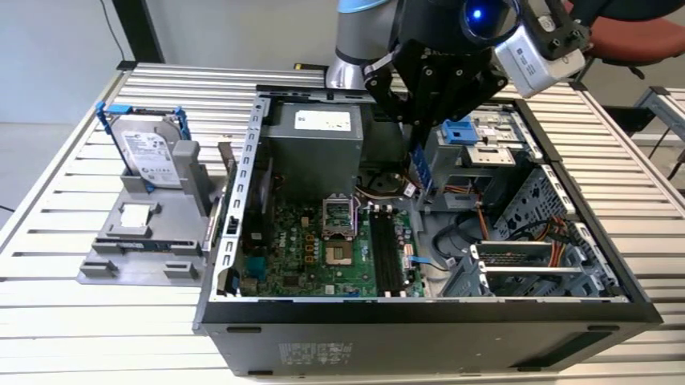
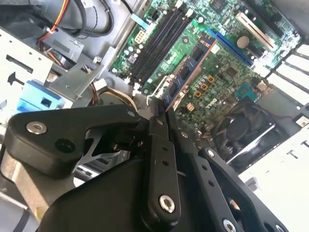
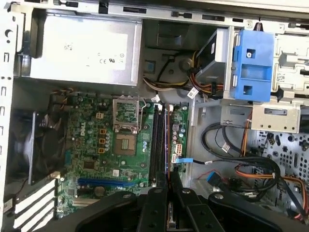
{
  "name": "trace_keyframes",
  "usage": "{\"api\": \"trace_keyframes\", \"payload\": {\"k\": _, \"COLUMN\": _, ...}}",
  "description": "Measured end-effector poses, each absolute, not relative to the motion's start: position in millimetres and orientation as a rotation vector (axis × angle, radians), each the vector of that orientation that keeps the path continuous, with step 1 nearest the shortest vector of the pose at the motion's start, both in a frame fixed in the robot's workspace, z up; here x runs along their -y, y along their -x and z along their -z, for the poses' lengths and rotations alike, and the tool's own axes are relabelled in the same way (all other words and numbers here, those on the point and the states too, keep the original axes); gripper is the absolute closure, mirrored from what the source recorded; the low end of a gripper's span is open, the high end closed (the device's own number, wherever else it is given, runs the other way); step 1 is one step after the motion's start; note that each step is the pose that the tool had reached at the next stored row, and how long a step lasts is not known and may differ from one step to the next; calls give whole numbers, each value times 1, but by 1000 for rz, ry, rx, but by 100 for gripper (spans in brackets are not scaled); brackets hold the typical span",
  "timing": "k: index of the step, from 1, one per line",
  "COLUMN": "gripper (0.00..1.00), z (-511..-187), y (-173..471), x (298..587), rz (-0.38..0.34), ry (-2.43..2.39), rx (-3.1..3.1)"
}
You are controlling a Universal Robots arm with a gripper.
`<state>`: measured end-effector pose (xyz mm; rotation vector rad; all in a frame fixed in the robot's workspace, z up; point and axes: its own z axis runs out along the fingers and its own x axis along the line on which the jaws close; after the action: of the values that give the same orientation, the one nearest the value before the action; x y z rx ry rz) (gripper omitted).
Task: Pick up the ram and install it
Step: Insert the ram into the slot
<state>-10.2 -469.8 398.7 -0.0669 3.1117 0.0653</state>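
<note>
My gripper (image 1: 415, 135) hangs over the open computer case (image 1: 428, 313) and is shut on the ram (image 1: 419, 172), a thin blue-green strip hanging downward from the fingers. In the second wrist view the ram (image 2: 189, 66), with its row of black chips, sticks out from the closed fingertips (image 2: 161, 118) toward the motherboard. The long black slots (image 1: 387, 249) lie below it, a little apart from its lower end. In the first wrist view the ram (image 3: 167, 145) appears edge-on, just beside the slots (image 3: 157, 140), with the gripper (image 3: 167, 186) behind it.
A silver power supply (image 1: 310, 148) fills the case's back corner. The CPU socket (image 3: 125, 142) sits beside the slots. Cables (image 3: 241, 162) and a blue drive latch (image 3: 253, 65) lie on the other side. A hard drive in a blue frame (image 1: 150, 156) stands on a grey stand outside the case.
</note>
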Motion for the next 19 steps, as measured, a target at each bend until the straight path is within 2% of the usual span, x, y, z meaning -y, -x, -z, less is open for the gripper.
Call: {"api": "trace_keyframes", "payload": {"k": 19, "gripper": 100, "z": -365, "y": 4, "x": 469, "rz": -60, "ry": -147, "rx": -3104}}
